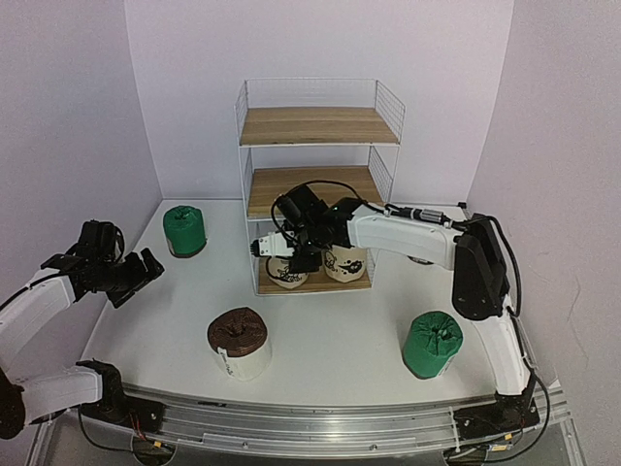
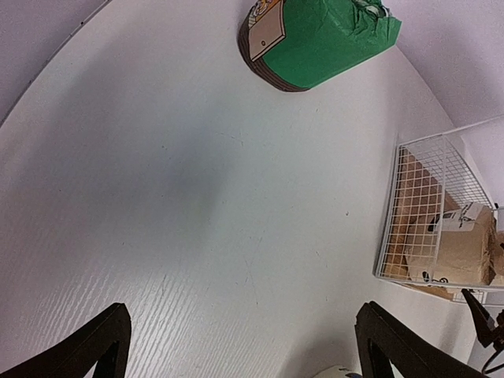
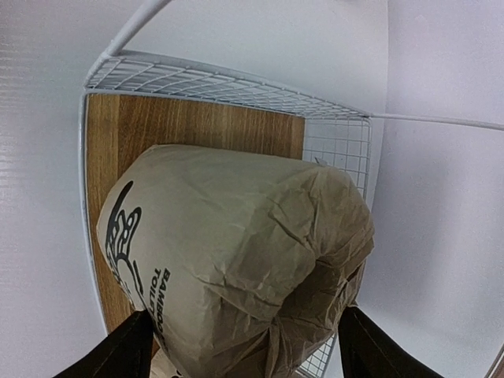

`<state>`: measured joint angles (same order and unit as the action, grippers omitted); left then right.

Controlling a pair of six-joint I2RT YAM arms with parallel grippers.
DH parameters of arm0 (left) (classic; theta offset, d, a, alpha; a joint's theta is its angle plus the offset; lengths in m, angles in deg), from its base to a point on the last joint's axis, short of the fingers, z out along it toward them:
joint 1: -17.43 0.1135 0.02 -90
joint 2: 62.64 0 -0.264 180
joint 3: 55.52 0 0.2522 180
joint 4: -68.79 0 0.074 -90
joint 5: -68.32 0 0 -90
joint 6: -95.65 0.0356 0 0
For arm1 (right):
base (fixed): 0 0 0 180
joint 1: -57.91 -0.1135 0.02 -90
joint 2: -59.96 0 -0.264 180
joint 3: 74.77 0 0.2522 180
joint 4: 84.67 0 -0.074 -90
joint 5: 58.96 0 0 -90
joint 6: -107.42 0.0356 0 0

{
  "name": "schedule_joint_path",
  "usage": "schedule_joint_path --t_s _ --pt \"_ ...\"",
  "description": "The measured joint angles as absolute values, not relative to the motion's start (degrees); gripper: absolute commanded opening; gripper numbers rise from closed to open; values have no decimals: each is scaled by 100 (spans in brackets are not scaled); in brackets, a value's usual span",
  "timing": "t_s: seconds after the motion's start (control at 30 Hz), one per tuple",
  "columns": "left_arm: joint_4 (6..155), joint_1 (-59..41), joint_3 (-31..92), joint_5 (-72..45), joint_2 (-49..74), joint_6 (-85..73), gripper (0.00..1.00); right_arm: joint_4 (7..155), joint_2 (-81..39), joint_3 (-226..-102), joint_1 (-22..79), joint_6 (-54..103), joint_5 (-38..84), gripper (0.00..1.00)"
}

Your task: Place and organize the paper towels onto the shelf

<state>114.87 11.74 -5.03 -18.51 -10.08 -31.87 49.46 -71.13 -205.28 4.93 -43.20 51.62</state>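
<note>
Lettering (image 3: 151,303) on beige roll (image 3: 236,252), wrist-only

Right wrist view: beige roll (image 3: 236,252) in crinkled wrap, with black lettering (image 3: 156,298) on its side next to a black cartoon print. It reads "BAMBOO" on one line and "TOIL" on the line beside it. The rest of that second word curves out of sight round the wrap. Letters run sideways in the frame.

Left wrist view: green roll (image 2: 323,39) carries a cream and orange tag (image 2: 265,27). The print on it is too small to read.

Top view: no wording legible, all of it too small.
</note>
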Motion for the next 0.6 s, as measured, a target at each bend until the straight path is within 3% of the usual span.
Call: schedule_joint_path --t_s 0.6 --pt "11397 1174 -503 -1666 -1093 -3182 100 5511 -6213 -19054 111 -4248 5531 80"
